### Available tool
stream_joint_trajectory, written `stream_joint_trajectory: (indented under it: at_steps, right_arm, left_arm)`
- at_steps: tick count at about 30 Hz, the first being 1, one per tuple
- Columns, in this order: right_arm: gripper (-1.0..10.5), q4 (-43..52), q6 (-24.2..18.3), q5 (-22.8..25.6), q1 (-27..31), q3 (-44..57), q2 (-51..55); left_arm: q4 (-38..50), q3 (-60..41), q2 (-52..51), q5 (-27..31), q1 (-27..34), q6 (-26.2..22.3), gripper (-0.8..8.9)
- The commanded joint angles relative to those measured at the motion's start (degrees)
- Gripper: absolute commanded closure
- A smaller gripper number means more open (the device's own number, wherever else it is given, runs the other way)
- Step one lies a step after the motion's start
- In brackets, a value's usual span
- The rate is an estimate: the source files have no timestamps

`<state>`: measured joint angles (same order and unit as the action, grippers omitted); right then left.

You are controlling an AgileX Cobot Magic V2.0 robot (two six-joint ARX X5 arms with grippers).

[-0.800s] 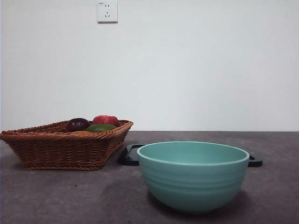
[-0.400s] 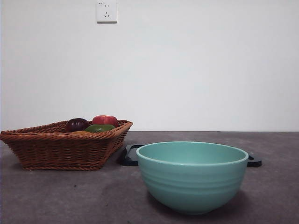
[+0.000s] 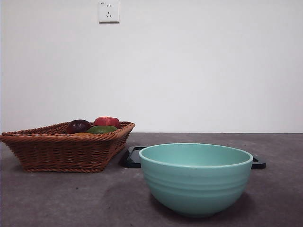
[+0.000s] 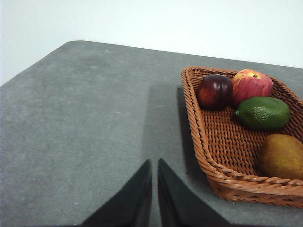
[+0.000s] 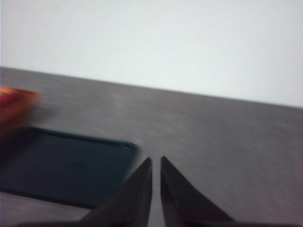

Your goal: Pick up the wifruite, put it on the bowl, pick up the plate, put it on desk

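The wifruite [image 4: 281, 156], a round yellow-brown fruit, lies in a wicker basket [image 4: 208, 156]; in the front view only its top [image 3: 83, 135] shows over the basket rim [image 3: 61, 138]. The mint-green bowl [image 3: 195, 182] stands empty on the desk [image 3: 71, 198] at the front. A dark flat plate [image 3: 131, 157] lies behind the bowl and also shows in the right wrist view [image 5: 61, 170]. My left gripper [image 4: 154, 161] is shut and empty above the desk, beside the basket. My right gripper [image 5: 155, 159] is shut and empty beside the plate. Neither gripper shows in the front view.
The basket also holds a dark purple fruit [image 4: 214, 91], a red apple-like fruit [image 4: 251, 84] and a green avocado [image 4: 263, 112]. A white wall with a socket [image 3: 108, 11] stands behind the desk. The desk's far corner [image 4: 71, 43] shows in the left wrist view.
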<state>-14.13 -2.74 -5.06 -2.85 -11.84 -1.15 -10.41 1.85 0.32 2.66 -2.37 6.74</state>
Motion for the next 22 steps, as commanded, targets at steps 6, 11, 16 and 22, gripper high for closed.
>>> stream_joint_trajectory:
  at_steps: [6, 11, 16, 22]
  right_arm:
    - [9.2, 6.62, 0.96, 5.07, 3.1, 8.5, 0.92]
    - [9.2, 6.47, 2.99, 5.01, 3.15, 11.26, 0.92]
    - [9.2, 5.46, 2.93, 5.09, 3.15, 11.23, 0.92]
    - [9.2, 5.53, 2.95, 5.09, 3.15, 11.23, 0.92]
  left_arm:
    - [-0.35, -1.16, -0.04, -0.07, 0.02, -0.17, 7.94]
    - [-0.33, -1.16, -0.04, -0.07, 0.02, -0.17, 7.94]
    - [-0.33, -1.16, -0.04, -0.07, 0.02, -0.17, 7.94]
    - [-0.33, -1.16, -0.04, -0.07, 0.02, -0.17, 7.94]
